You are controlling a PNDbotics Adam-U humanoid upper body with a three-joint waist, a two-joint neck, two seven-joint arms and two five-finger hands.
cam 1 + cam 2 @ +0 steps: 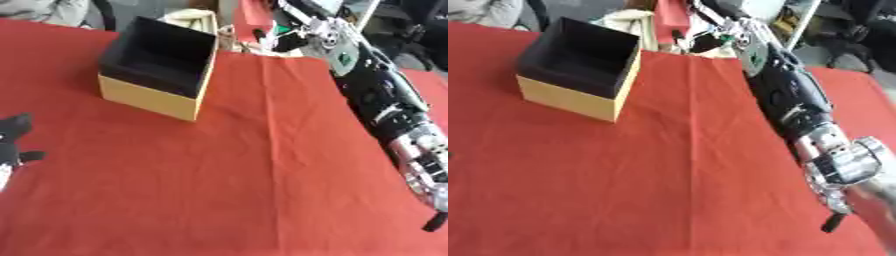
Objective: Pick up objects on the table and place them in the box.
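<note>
Red cloth (245, 165) bears an open box (157, 65); both robot hands' fingers unclear.

Bright, even light falls on the red surface (262, 175) — shadows are faint, both views are soft, and the right hand (846, 192) smears with motion blur.

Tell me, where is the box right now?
The box sits on the red tablecloth at the far left in both views, open side up, close to the hand of the right arm lying along the right side.
</note>
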